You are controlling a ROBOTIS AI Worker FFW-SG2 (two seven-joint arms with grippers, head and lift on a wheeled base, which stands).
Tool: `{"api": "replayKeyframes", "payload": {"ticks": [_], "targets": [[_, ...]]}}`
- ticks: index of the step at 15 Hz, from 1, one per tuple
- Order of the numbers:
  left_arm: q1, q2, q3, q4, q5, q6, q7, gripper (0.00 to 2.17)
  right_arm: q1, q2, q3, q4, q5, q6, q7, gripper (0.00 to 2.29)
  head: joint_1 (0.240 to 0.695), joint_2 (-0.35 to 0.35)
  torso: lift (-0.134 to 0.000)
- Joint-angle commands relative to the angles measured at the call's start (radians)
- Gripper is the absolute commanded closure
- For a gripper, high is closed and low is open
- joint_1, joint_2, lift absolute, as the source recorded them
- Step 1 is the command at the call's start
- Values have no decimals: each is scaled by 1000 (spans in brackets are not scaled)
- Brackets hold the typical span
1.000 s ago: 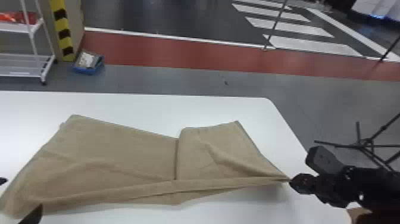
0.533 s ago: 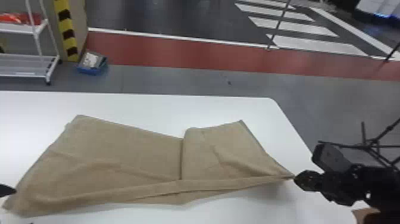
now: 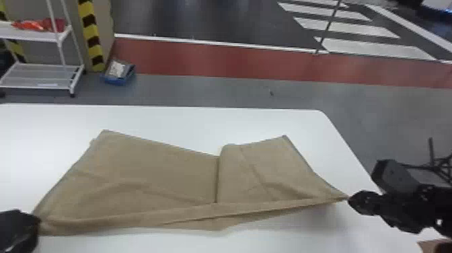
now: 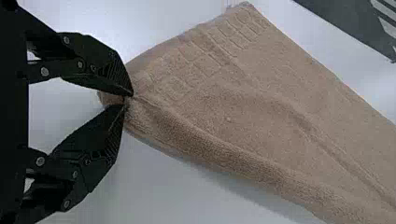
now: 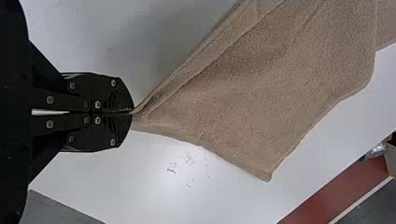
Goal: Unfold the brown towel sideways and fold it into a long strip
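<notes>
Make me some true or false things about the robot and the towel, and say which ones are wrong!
1. The towel is brown. True.
2. The left gripper is holding nothing. False: it pinches the towel near a corner.
3. The right gripper pinches the towel too. True.
4. The table is red. False: it is white.
5. The towel is already a neat long strip. False: it is still spread wide and creased.

a white wheeled rack (image 3: 40, 75) stands beyond the table (image 3: 168, 116), near a blue bin (image 3: 116, 81).
</notes>
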Motion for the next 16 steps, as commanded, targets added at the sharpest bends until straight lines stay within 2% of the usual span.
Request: {"api": "replayKeyframes", "payload": {"ticks": [1, 3, 7, 8, 9, 14, 15, 16], "targets": [[4, 0, 17, -14, -3, 63, -4, 1436, -1, 0, -16, -4, -12, 0, 2, 1507, 695, -200, -120], [27, 0, 38, -54, -3, 87, -10, 1436, -2, 0, -23, -15, -14, 3, 11, 1507, 695, -186, -120], [105, 2, 78, -202, -12, 216, -131, 1440, 35, 0, -64, -60, -14, 0, 52, 1507, 695, -166, -120], [130, 0, 89, -232, -20, 219, -140, 1463, 39, 0, -75, -61, -15, -3, 52, 1507, 695, -167, -120], [139, -1, 89, -257, -32, 222, -143, 1696, 41, 0, -82, -61, -24, -3, 52, 1507, 695, -171, -120], [193, -8, 95, -375, -40, 296, -156, 1686, 48, 9, -96, -61, -38, -12, 52, 1507, 695, -191, -120], [217, -8, 75, -373, -40, 290, -117, 1369, 50, 9, -95, -58, -38, -12, 51, 1507, 695, -192, -120], [237, -6, 48, -363, -41, 271, -79, 890, 51, 11, -92, -55, -38, -12, 49, 1507, 695, -194, -120]]}}
